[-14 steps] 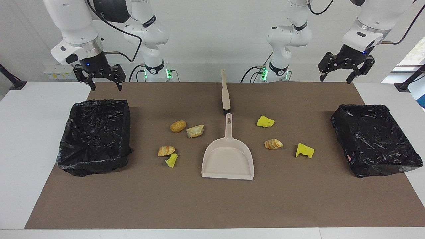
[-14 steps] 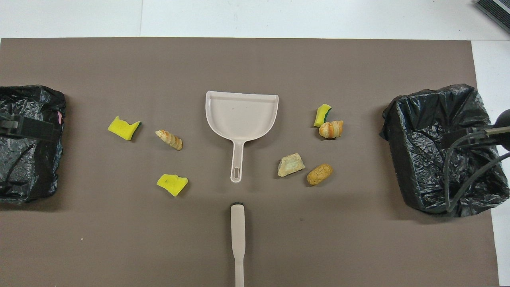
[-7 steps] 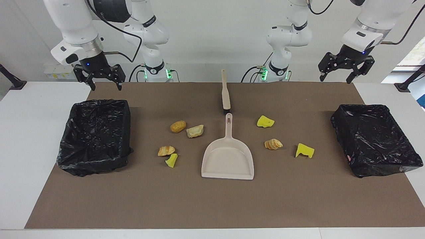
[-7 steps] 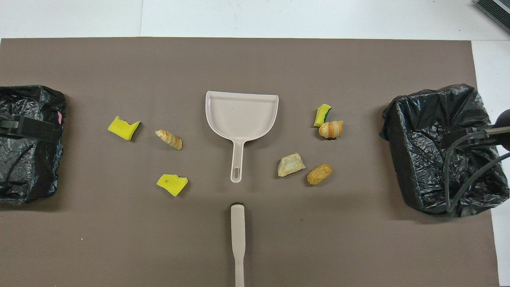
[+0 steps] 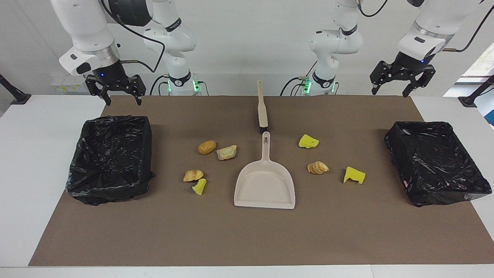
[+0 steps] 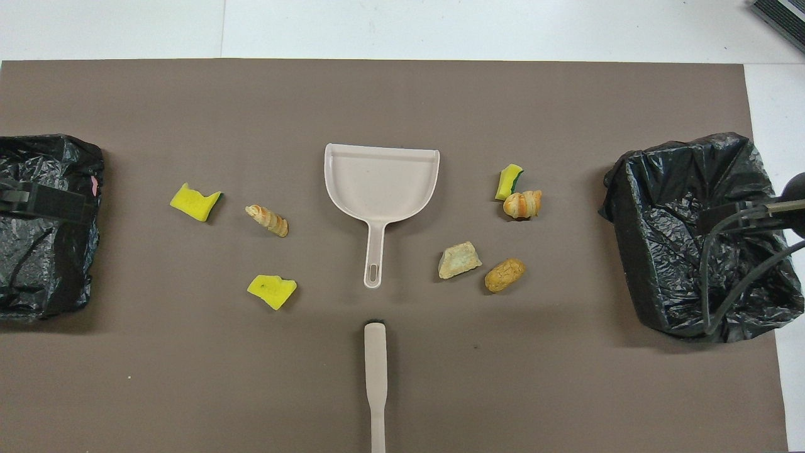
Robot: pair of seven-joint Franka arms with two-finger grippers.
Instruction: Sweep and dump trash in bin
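Several trash pieces lie on the brown mat either side of the beige dustpan [image 5: 264, 185] [image 6: 380, 182]. Toward the right arm's end lie a potato lump [image 5: 207, 147], a bread chunk [image 5: 226, 153], a croissant [image 5: 192, 175] and a yellow sponge [image 5: 199, 187]. Toward the left arm's end lie a yellow sponge [image 5: 308, 141], a ridged bread piece [image 5: 317, 167] and another yellow sponge [image 5: 354, 175]. The beige brush [image 5: 262, 110] [image 6: 375, 377] lies nearer to the robots than the dustpan's handle. My right gripper [image 5: 121, 99] and left gripper [image 5: 389, 94] hang open and empty, raised over the mat near the bins.
A bin lined with a black bag [image 5: 110, 158] [image 6: 692, 233] stands at the right arm's end. A second one [image 5: 436, 162] [image 6: 44, 226] stands at the left arm's end. The brown mat [image 5: 247, 239] covers the white table.
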